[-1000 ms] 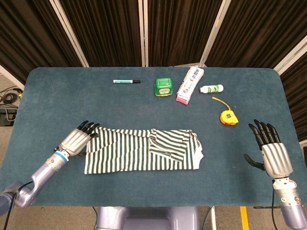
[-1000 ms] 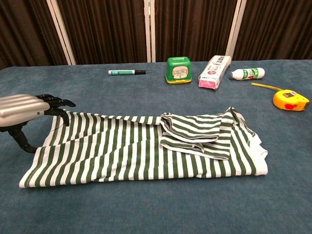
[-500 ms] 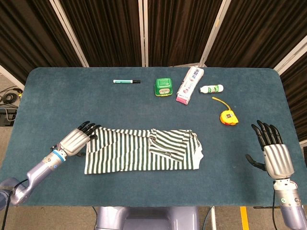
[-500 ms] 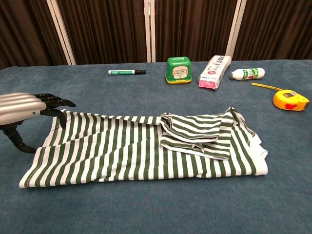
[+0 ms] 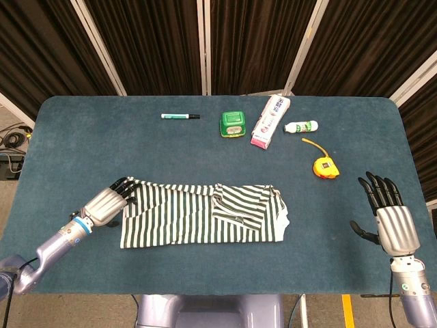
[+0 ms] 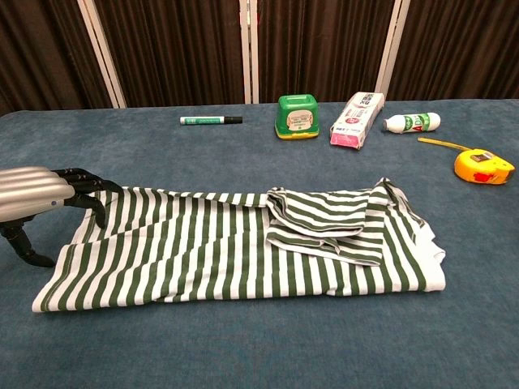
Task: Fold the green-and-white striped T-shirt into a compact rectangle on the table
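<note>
The green-and-white striped cotton T-shirt (image 5: 201, 214) lies near the front edge of the blue felt desk (image 5: 82, 137) as a long band with its sleeve end doubled over, so I'd judge the lengthwise folds done and the crosswise ones left. The left robot hand (image 5: 108, 201) rests its dark fingertips on the shirt's left end without clearly gripping it, while the right robot hand (image 5: 386, 215) hovers wide and empty by the right edge. The green lidded plastic tub (image 5: 233, 124) at the back edge is closed, contents unseen.

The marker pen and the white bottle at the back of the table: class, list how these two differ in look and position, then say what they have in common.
Shape: the marker pen is thin and stick-like, while the white bottle is stubbier and thicker.
Colour: the marker pen has a green-and-white barrel with a black end; the white bottle carries a green label.
Position: the marker pen lies left of the green container; the white bottle lies right of the pink-and-white carton.
Shared: both lie on their sides on the table, untouched.
</note>
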Controlling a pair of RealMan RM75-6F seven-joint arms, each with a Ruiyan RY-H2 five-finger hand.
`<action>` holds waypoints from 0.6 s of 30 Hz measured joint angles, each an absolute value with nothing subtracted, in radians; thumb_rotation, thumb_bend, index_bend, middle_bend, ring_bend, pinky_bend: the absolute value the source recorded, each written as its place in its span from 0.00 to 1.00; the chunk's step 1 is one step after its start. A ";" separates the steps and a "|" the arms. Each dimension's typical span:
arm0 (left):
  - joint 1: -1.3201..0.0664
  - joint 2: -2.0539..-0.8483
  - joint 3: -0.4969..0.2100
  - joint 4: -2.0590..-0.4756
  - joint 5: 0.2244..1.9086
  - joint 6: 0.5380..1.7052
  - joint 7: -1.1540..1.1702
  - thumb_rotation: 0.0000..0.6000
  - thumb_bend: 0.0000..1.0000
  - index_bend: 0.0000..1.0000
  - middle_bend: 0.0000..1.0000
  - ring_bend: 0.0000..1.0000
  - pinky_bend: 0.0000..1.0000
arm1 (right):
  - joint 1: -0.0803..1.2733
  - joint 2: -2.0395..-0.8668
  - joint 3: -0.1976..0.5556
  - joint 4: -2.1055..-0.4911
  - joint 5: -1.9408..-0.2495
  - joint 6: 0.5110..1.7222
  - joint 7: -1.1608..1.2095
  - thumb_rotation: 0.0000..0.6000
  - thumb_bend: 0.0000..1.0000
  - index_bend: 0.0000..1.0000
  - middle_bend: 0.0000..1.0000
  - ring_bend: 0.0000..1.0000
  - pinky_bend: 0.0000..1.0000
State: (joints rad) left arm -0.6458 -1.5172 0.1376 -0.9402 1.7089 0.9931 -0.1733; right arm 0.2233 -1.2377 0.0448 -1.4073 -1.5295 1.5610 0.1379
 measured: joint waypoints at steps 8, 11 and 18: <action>-0.657 -1.546 0.135 -0.918 1.702 0.982 -0.175 1.00 0.24 0.32 0.00 0.00 0.00 | 0.217 -1.234 0.057 -1.408 -1.538 1.562 0.140 1.00 0.12 0.01 0.00 0.00 0.00; -0.663 -1.552 0.132 -0.920 1.700 0.980 -0.177 1.00 0.30 0.32 0.00 0.00 0.00 | 0.216 -1.234 0.061 -1.407 -1.540 1.556 0.139 1.00 0.12 0.02 0.00 0.00 0.00; -0.680 -1.543 0.124 -0.952 1.698 0.980 -0.152 1.00 0.31 0.32 0.00 0.00 0.00 | 0.210 -1.230 0.070 -1.411 -1.548 1.558 0.142 1.00 0.12 0.02 0.00 0.00 0.00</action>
